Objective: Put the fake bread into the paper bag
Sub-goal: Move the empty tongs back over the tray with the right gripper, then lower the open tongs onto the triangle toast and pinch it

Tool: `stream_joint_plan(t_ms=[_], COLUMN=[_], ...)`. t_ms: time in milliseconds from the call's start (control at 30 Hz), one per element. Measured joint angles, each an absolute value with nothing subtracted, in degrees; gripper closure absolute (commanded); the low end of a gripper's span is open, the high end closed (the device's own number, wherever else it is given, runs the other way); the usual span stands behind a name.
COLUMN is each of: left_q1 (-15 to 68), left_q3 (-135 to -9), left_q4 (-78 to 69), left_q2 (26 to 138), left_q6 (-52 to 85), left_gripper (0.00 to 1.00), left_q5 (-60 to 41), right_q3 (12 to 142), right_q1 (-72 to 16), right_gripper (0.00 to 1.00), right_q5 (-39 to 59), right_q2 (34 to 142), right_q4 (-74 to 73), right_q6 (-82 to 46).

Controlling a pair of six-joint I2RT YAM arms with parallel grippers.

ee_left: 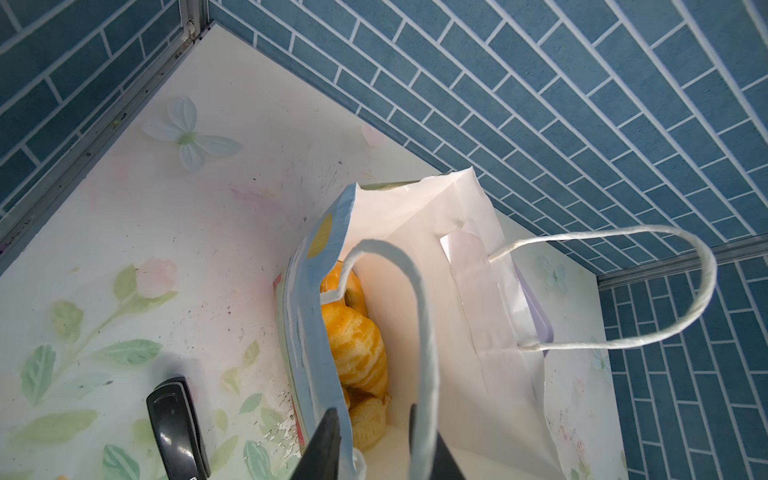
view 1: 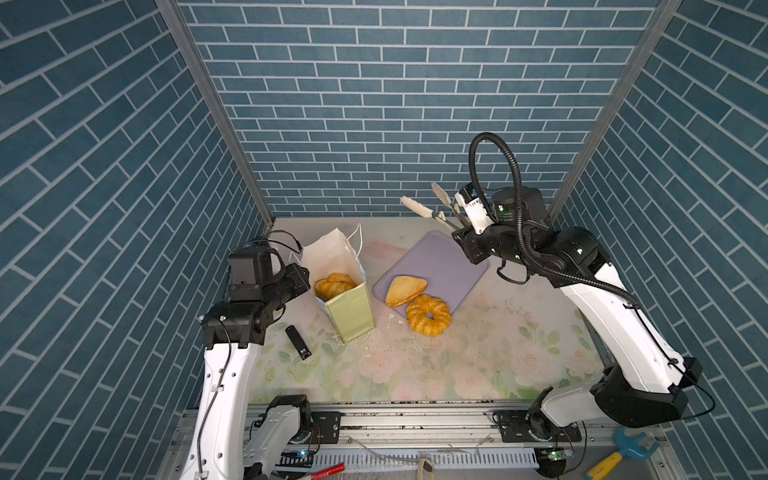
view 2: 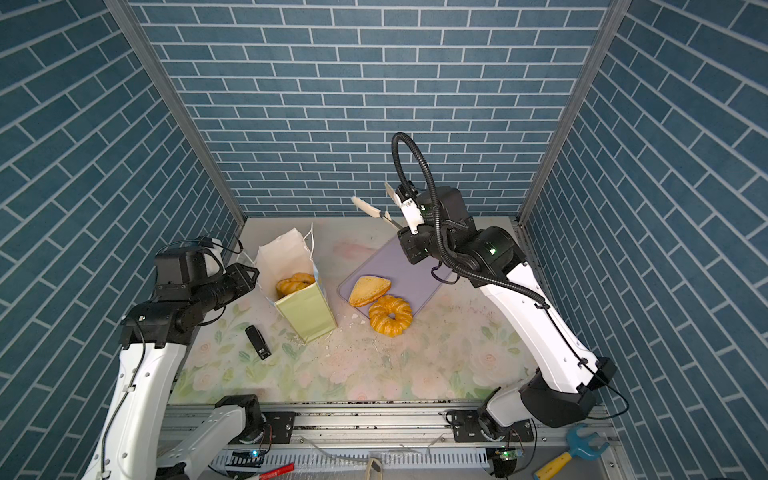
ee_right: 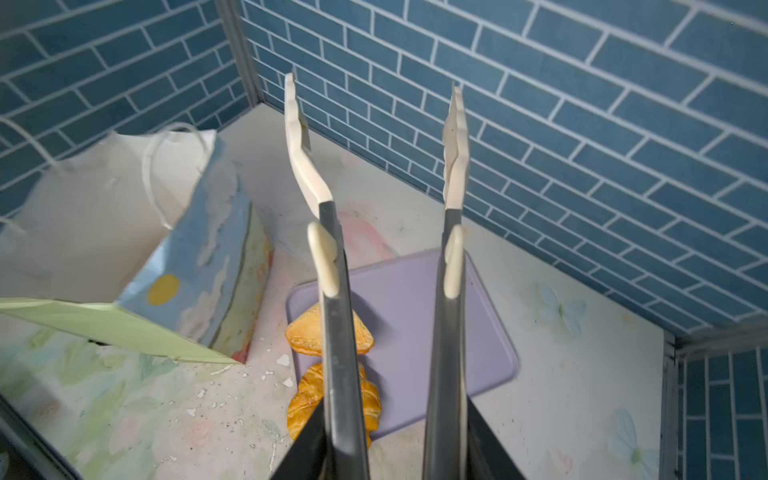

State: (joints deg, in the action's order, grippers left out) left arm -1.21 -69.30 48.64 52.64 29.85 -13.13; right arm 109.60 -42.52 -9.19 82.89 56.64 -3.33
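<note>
Blue brick-patterned walls (view 1: 374, 124) box in a flower-printed table (view 1: 415, 374). At the left, the left arm rises from its base, folds at the elbow and lies level toward the paper bag (view 1: 351, 316). The left pincer (ee_left: 370, 411) sits at the bag's mouth, jaws narrowly apart, with the bag's near wall passing loose through the gap. Just past its tips, inside the bag, lies some fake bread (view 1: 334, 284). A small black stick (view 1: 298, 336) lies on the table to that pincer's near side.

Moving right, a toast slice (view 1: 405, 290) rests on the lavender tray (view 1: 440, 262), with a ring croissant (view 1: 428, 314) against it overhanging the tray's near edge. Both sit well below the right pincer (ee_right: 394, 401). That arm bends high, wrist lifted above the tray's far end, and the pincer clamps tongs (view 1: 424, 211) whose cream tips spread wide and empty, aimed at the back wall.
</note>
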Motion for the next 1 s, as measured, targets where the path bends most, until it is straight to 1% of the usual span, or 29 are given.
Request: stream_joint_plan(t_ms=[100,300,467,600,800,1000], left_q1=[-1.19,-1.19,-1.19,-1.19,-1.19,-1.19], left_q3=[-69.30,-69.30,-69.21,-68.53,-68.51,-68.51], left_q4=[48.64,48.64,48.58,48.71,48.99,48.99], left_q2=[52.31,51.90,51.90,51.70,51.72,51.72], left_q6=[29.87,30.00,30.41,30.63,30.68,30.85], left_gripper=[0.69,0.69,0.69,0.69,0.69,0.69], left_q5=[-13.19,-13.23,-13.37,-13.37,-13.37,-13.37], right_q3=[102.32,89.52,84.73,80.34,79.29,76.82], right_q1=[-38.20,-33.52,-32.53,-32.18,-32.08,-32.05], right_gripper=[0.56,0.54,0.54,0.53,0.53,0.56], right_q5=[-5.91,2.68,8.99,13.26,16.43,18.96], right_q2=[82.72,84.05,89.01,90.83,93.06,94.96], right_q4=[56.25,54.37,50.89,47.03,43.97,41.39], right_q6=[-7.09,-13.34,-16.32,-19.33,-21.45,-22.61])
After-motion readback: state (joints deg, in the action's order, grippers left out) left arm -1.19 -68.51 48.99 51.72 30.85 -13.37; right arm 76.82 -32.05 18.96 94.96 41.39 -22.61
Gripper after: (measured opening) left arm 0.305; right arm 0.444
